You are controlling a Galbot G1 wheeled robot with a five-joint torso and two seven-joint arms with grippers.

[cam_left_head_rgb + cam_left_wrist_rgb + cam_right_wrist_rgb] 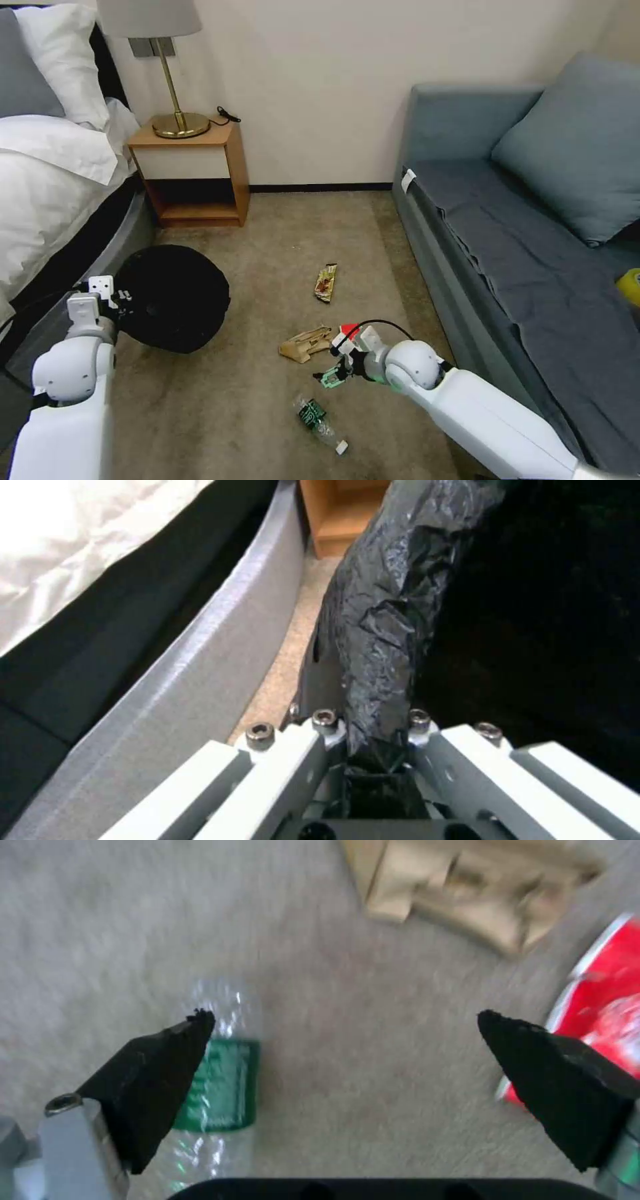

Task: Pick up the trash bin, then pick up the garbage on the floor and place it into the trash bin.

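Two pillows [40,60] top bed [53,173].

Tan carpet floor [280,267], bottle [319,421], paper wrapper [305,344], candy wrapper [326,282], red packet [347,331]

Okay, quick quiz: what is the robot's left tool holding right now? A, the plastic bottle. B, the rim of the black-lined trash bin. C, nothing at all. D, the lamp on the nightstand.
B: the left tool is clamped on the bag-covered rim of the trash bin beside the bed, while the plastic bottle lies on the carpet near the open right tool.
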